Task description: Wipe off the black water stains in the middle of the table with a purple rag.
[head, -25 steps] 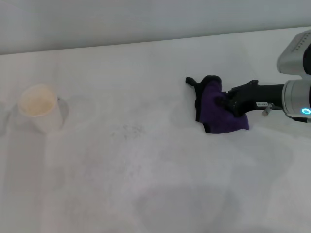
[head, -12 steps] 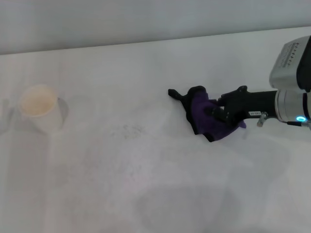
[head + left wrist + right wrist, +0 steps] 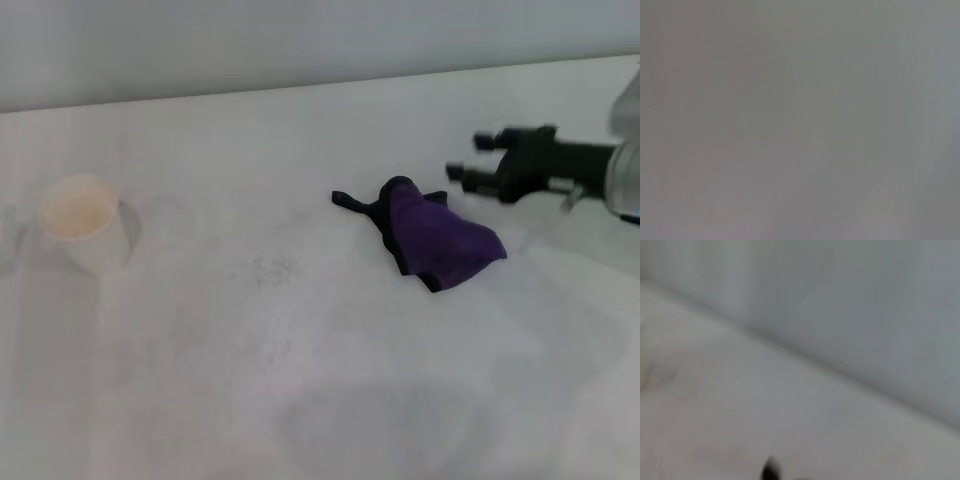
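The purple rag (image 3: 438, 238) lies crumpled on the white table (image 3: 320, 400), right of the middle, with its black tail (image 3: 350, 203) pointing left. My right gripper (image 3: 470, 157) is just right of the rag and above it, apart from it. It is open and empty, fingers spread. No small dark blot shows on the table; I cannot tell whether one lies under the rag. A small black bit (image 3: 771, 471) shows at the edge of the right wrist view. My left gripper is out of view; its wrist view shows only plain grey.
A white paper cup (image 3: 82, 222) stands at the far left. A faint grey speckled smudge (image 3: 268, 268) lies left of the rag. The table's far edge meets a grey wall (image 3: 300, 40).
My right gripper dragged the rag leftward across the table, then let it go and drew back to the right and upward. The rag now lies free.
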Available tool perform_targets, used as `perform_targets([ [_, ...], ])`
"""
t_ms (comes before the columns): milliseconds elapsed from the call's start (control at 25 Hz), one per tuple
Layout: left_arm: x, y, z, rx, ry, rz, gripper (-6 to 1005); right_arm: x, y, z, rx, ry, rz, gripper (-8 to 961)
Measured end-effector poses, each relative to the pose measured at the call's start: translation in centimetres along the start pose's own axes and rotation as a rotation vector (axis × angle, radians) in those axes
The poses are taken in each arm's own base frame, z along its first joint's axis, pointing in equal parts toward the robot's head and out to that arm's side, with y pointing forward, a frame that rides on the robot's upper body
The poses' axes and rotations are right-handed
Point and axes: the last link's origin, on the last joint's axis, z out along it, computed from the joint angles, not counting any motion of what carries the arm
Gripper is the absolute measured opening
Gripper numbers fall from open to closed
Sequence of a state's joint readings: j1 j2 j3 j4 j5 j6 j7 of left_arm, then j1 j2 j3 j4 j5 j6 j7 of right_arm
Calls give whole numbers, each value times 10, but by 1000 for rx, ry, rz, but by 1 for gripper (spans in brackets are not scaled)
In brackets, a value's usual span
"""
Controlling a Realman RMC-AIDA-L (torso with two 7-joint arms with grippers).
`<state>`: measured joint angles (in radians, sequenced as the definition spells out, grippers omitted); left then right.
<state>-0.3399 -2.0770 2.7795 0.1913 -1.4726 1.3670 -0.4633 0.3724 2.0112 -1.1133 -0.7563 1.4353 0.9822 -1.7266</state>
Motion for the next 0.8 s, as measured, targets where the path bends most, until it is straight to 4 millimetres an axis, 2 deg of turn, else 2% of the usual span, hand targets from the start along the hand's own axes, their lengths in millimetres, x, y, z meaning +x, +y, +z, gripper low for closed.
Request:
perform_targets([
  [200, 0, -1, 0, 1, 0, 1, 879, -13, -11, -29, 39, -348, 163, 610],
  [320, 0, 1, 2, -4, 1, 1, 880, -15, -16, -52, 90, -605, 268, 712],
  [400, 1, 2, 3, -8, 3, 1, 880, -7, -25, -69, 188, -748, 376, 781],
  [480, 1, 1, 4, -8, 4, 7, 880, 10, -34, -80, 328, -826, 457, 823],
  [600, 3, -2, 4, -6, 4, 20, 880, 38, -38, -82, 534, -746, 400, 848],
  [680, 3, -3, 4, -4, 4, 24, 880, 57, -35, -75, 641, -600, 268, 856],
  [800, 3, -3, 4, -2, 1, 25, 880, 82, -28, -63, 709, -392, 144, 856],
])
